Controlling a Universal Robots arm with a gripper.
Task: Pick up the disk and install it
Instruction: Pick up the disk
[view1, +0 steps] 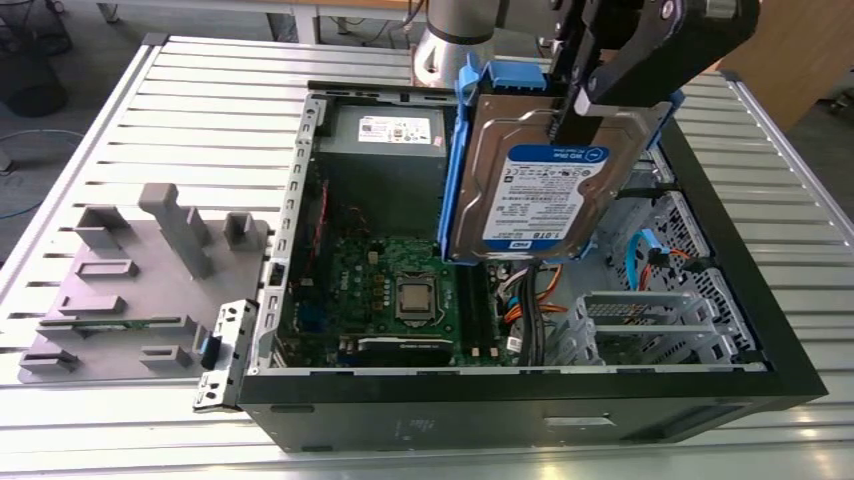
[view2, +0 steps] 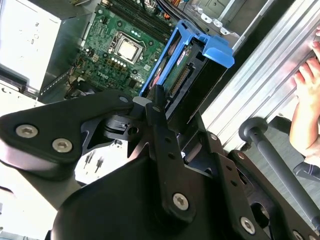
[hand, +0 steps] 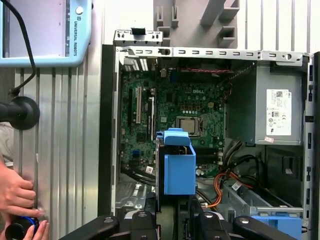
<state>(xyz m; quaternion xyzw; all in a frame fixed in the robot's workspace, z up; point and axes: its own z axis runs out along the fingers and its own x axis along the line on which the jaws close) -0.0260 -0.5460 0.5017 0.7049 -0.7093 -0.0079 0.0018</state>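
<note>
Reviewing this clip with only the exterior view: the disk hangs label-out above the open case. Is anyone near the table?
Observer: Yes. In the first wrist view a person's hands are at the edge of the table, holding a small dark object.
Operator: What lies under the disk?
Observer: Looking down in that same view, the disk overlaps the motherboard beside the processor.
Operator: Anything else on the table?
Observer: A light-blue control tablet lies on the slats outside the case.
</note>
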